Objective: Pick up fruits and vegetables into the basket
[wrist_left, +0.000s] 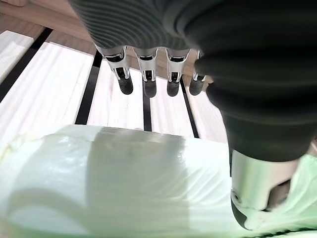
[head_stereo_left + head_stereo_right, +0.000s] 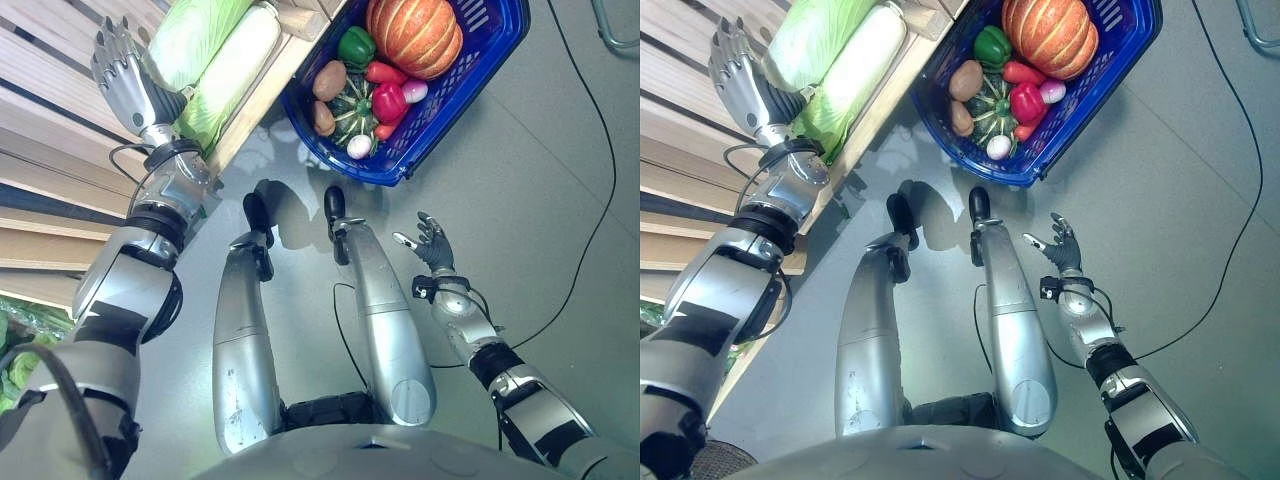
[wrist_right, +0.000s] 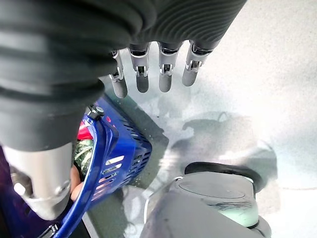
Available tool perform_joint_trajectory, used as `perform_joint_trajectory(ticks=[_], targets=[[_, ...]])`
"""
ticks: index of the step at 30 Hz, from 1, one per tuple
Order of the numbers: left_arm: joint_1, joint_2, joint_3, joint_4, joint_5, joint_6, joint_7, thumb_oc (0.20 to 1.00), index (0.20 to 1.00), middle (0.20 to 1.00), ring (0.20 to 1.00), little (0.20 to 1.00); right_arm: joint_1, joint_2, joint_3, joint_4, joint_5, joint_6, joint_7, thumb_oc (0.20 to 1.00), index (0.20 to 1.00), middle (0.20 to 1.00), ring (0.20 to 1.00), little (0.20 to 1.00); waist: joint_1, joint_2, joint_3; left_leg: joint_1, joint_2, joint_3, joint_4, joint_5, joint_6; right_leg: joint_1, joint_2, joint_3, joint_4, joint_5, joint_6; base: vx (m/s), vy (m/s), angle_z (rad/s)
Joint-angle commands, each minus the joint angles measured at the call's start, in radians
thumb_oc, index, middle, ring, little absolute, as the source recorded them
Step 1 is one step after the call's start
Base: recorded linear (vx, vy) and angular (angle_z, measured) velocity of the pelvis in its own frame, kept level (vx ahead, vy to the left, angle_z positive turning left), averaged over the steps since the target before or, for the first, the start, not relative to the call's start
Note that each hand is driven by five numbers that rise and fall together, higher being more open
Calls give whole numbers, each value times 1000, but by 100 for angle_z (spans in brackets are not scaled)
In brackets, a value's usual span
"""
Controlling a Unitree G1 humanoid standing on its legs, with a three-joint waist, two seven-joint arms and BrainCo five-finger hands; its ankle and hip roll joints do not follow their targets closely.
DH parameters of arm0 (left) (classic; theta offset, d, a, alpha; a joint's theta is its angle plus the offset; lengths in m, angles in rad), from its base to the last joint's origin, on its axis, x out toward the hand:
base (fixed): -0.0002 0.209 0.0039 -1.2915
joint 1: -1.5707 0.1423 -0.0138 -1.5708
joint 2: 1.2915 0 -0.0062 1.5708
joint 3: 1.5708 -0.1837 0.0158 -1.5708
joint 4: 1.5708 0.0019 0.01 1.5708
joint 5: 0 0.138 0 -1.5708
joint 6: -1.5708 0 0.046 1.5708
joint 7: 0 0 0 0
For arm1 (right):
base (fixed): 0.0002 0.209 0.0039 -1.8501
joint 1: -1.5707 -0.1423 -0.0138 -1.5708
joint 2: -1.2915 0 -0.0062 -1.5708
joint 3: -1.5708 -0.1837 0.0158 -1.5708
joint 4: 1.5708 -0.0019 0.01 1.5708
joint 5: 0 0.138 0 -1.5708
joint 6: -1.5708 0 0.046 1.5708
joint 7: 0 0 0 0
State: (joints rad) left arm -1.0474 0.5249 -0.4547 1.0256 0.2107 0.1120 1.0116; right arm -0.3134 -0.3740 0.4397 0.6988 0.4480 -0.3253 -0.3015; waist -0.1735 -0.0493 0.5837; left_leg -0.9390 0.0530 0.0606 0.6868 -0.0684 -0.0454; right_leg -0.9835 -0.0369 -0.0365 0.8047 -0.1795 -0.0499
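Note:
Two pale green cabbages in clear wrap (image 2: pixel 215 60) lie on the slatted wooden shelf (image 2: pixel 50 120) at upper left. My left hand (image 2: pixel 122 72) is raised beside them with straight fingers (image 1: pixel 147 82), open, the thumb resting against a cabbage (image 1: pixel 124 183). On the floor stands the blue basket (image 2: pixel 440 110) holding a pumpkin (image 2: pixel 414 33), a green pepper (image 2: pixel 355 46), red peppers, potatoes, a striped squash and small radishes. My right hand (image 2: pixel 432 243) hangs open over the floor below the basket, holding nothing.
The shelf's wooden edge (image 2: pixel 262 90) runs between the cabbages and the basket. Leafy greens (image 2: pixel 15 350) lie on a lower shelf at far left. Grey floor (image 2: pixel 540 200) spreads to the right of the basket.

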Motion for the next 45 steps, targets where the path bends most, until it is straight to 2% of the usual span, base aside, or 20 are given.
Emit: perform_joint_trajectory(ticks=[1,7,8,9,10,13,20,23,26,28,31,32,36,37,41,45], targets=[[-12,36,-2,36,-29,31,19,1000,1000,1000,1000,1000,70,-20,-1,-72,-5,-25,-22,1000,1000,1000,1000,1000,1,-13,-64,-12,-43,63,58,-115,38,19,34,10,-45,34,75,0,0,0],[-45,46,-23,38,-27,93,-18,1000,1000,1000,1000,1000,71,-28,-2,-128,-17,-7,-52,1000,1000,1000,1000,1000,-4,-13,-64,-60,-41,65,67,-107,36,-28,31,7,-35,46,77,0,0,0],[-49,45,-29,33,-38,115,-15,831,831,831,831,831,73,-29,-4,-139,-15,-5,-54,1000,1000,1000,1000,1000,-5,-14,-64,-68,-41,64,66,-107,36,-37,30,6,-34,47,78,0,0,0],[-48,44,-28,30,-39,125,-7,404,404,404,404,404,76,-29,-4,-143,-16,-6,-54,1000,1000,1000,1000,1000,-6,-15,-64,-72,-41,64,64,-107,35,-43,29,5,-33,47,80,0,0,0],[-46,42,-25,26,-29,140,-4,200,200,200,200,200,77,-27,-6,-143,-17,-10,-52,1000,1000,1000,1000,1000,-5,-16,-64,-76,-42,64,60,-105,35,-48,29,4,-35,48,81,0,0,0],[-48,43,-27,29,-34,156,5,200,200,200,200,200,70,-24,-4,-137,-10,-16,-50,1000,1000,1000,1000,1000,-4,-18,-64,-72,-44,66,47,-102,36,-45,32,4,-47,51,81,0,0,0],[-36,64,-11,33,-54,144,18,200,200,200,200,200,78,-23,-3,-134,-9,-23,-35,1000,1000,1000,1000,1000,1,-17,-64,-32,-48,70,33,-102,31,-6,36,1,-70,53,83,0,0,0],[-27,78,7,32,-43,121,19,200,200,200,200,200,81,-20,-4,-128,-11,-36,-29,1000,1000,1000,1000,1000,5,-17,-64,6,-48,72,26,-105,28,34,33,-1,-84,50,84,0,0,0],[0,96,27,-11,-22,41,41,200,200,200,200,200,98,-15,-4,-149,-23,-47,-32,1000,1000,1000,1000,1000,13,-14,-64,62,-48,74,4,-102,23,95,30,-8,-110,50,85,-11,-39,2],[17,95,40,-40,-6,30,42,200,200,200,200,200,105,-11,-7,-158,-27,-50,-38,1000,1000,1000,1000,1000,17,-12,-64,89,-52,72,-6,-103,21,122,29,-10,-124,49,86,-1,-31,4],[49,95,62,-81,17,-23,68,200,200,200,200,200,111,-5,-12,-172,-34,-60,-41,1000,1000,1000,1000,1000,25,-9,-64,129,-57,69,-31,-99,19,166,27,-15,-148,48,87,-8,-48,7],[117,96,92,-171,69,-76,72,200,200,200,200,200,115,9,-24,-197,-50,-63,-50,1000,1000,1000,1000,1000,45,0,-64,202,-61,60,-76,-88,12,250,21,-25,-198,50,87,-18,-73,10],[208,91,116,-279,113,-122,69,200,200,200,200,200,120,21,-38,-227,-63,-77,-53,1000,1000,1000,1000,1000,69,9,-64,293,-69,36,-137,-70,8,347,14,-36,-255,51,84,6,-68,14],[278,96,127,-369,132,-149,52,200,200,200,200,200,121,30,-51,-248,-60,-92,-44,1000,1000,1000,1000,1000,86,15,-64,357,-75,18,-187,-51,4,416,12,-41,-304,56,82,23,-77,17],[435,94,153,-517,157,-220,11,200,200,200,200,200,141,48,-77,-295,-63,-116,-21,1000,1000,1000,1000,1000,116,22,-65,501,-89,-20,-286,-21,5,570,10,-50,-397,60,77,76,-54,15],[619,71,156,-690,155,-283,-111,200,200,200,200,200,181,53,-117,-376,-15,-147,45,1000,1000,1000,1000,1000,144,29,-139,638,-95,-59,-436,27,1,734,6,-77,-561,86,73,141,-61,15]])
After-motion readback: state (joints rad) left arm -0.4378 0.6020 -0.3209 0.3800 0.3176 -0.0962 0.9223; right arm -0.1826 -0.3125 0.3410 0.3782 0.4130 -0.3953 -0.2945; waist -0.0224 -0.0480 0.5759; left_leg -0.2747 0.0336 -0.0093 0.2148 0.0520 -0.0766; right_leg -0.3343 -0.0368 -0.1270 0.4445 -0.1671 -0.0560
